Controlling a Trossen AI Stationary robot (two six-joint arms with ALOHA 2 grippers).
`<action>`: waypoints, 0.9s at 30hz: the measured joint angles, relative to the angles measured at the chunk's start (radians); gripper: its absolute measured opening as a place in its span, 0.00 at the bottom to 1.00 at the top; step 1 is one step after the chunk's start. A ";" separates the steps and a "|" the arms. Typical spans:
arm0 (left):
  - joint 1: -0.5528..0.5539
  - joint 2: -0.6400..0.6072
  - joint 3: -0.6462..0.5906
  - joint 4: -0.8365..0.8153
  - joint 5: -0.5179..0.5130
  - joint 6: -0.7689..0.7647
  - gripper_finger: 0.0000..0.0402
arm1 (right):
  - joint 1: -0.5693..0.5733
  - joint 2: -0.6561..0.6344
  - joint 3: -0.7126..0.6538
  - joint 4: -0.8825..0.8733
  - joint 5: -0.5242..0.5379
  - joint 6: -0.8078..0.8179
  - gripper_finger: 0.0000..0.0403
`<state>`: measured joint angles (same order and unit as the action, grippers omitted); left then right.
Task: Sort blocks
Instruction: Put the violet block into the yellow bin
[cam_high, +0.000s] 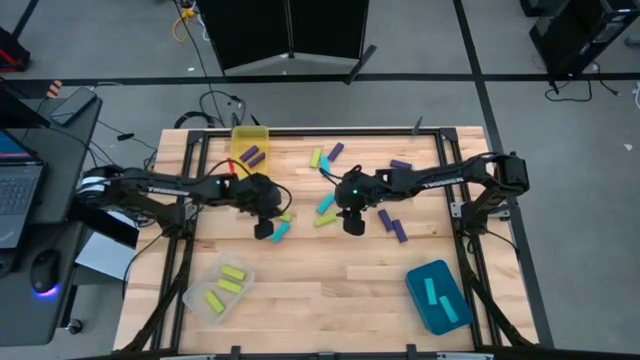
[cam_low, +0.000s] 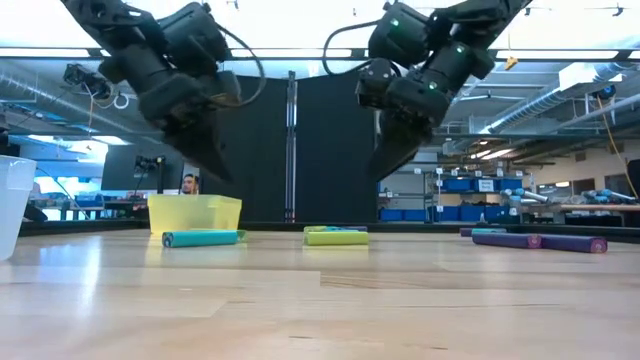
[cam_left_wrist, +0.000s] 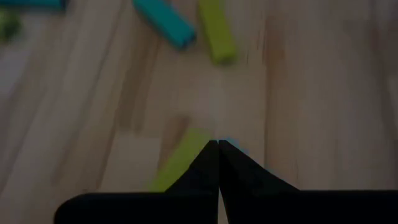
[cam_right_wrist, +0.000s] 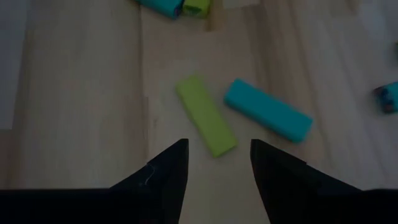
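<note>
Blocks in purple, yellow-green and cyan lie scattered on the wooden table (cam_high: 330, 290). My left gripper (cam_left_wrist: 217, 146) is shut and empty. It hangs above a yellow-green block (cam_left_wrist: 179, 160) and a cyan block (cam_high: 281, 232), clear of the table in the low view. My right gripper (cam_right_wrist: 217, 152) is open, slanting down over a yellow-green block (cam_right_wrist: 206, 116) and a cyan block (cam_right_wrist: 267, 117) that lie flat just beyond its fingertips. In the high view both grippers are mid-table, left (cam_high: 265, 228) and right (cam_high: 352, 222).
A yellow bin (cam_high: 251, 133) holding purple blocks stands at the far edge. A clear bin (cam_high: 200, 302) with yellow-green blocks is near left. A teal bin (cam_high: 420, 300) with cyan blocks is near right. Purple blocks (cam_high: 392, 225) lie right of my right gripper.
</note>
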<state>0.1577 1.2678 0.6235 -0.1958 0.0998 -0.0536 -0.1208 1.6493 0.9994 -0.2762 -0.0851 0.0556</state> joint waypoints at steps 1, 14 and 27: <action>0.000 0.007 0.000 0.034 0.000 -0.001 0.03 | 0.004 0.000 -0.011 0.013 -0.004 0.000 0.46; 0.000 0.022 -0.015 0.327 -0.058 0.009 0.03 | 0.015 0.001 -0.050 0.096 0.014 -0.041 0.46; 0.015 0.022 -0.110 0.428 -0.063 0.050 0.03 | -0.024 0.001 -0.020 0.073 0.014 -0.083 0.46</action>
<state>0.1727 1.2903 0.5131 0.2317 0.0372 -0.0036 -0.1443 1.6505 0.9790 -0.2030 -0.0711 -0.0277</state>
